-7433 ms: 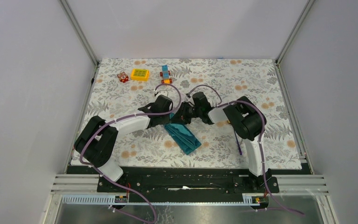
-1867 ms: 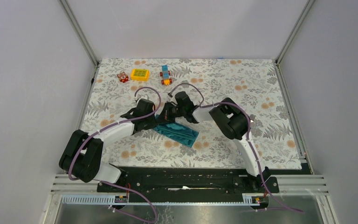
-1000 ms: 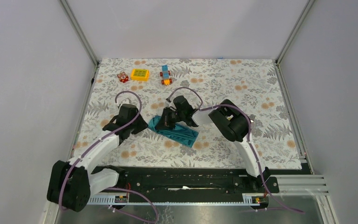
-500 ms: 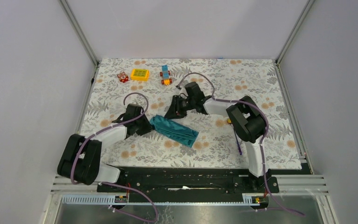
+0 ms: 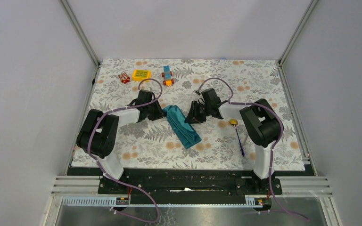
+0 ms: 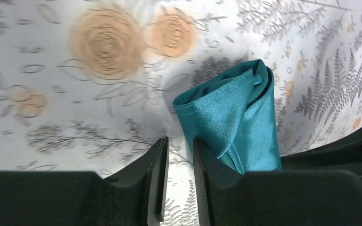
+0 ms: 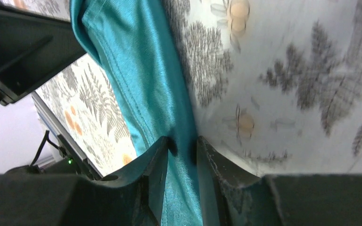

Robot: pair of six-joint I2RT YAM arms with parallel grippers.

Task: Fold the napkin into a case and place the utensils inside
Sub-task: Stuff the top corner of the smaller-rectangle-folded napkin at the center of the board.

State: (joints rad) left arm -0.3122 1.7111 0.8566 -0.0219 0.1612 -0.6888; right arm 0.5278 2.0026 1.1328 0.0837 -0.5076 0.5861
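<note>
The dark teal napkin (image 5: pixel 183 127) lies folded into a long narrow strip in the middle of the table. My right gripper (image 5: pixel 192 117) is at its right edge near the far end. In the right wrist view the right gripper (image 7: pixel 183 141) is partly open around a fold of the napkin (image 7: pixel 141 70). My left gripper (image 5: pixel 159 113) is at the napkin's far left corner. In the left wrist view the left gripper (image 6: pixel 179 141) is almost shut with only bare table in the gap, and the napkin (image 6: pixel 235 117) touches its right finger's outer side. The purple-handled utensil (image 5: pixel 238 136) with the golden head lies to the right. The silvery utensil is hidden.
A red block (image 5: pixel 124 77), a yellow block (image 5: pixel 141 75) and a blue and orange toy (image 5: pixel 168 75) stand at the far left of the flowered tablecloth (image 5: pixel 273 94). Metal frame posts and grey walls surround the table.
The napkin has swung from lying left-right to pointing away from me. Both grippers moved to its far end. The right arm shifted right and uncovered the purple utensil.
</note>
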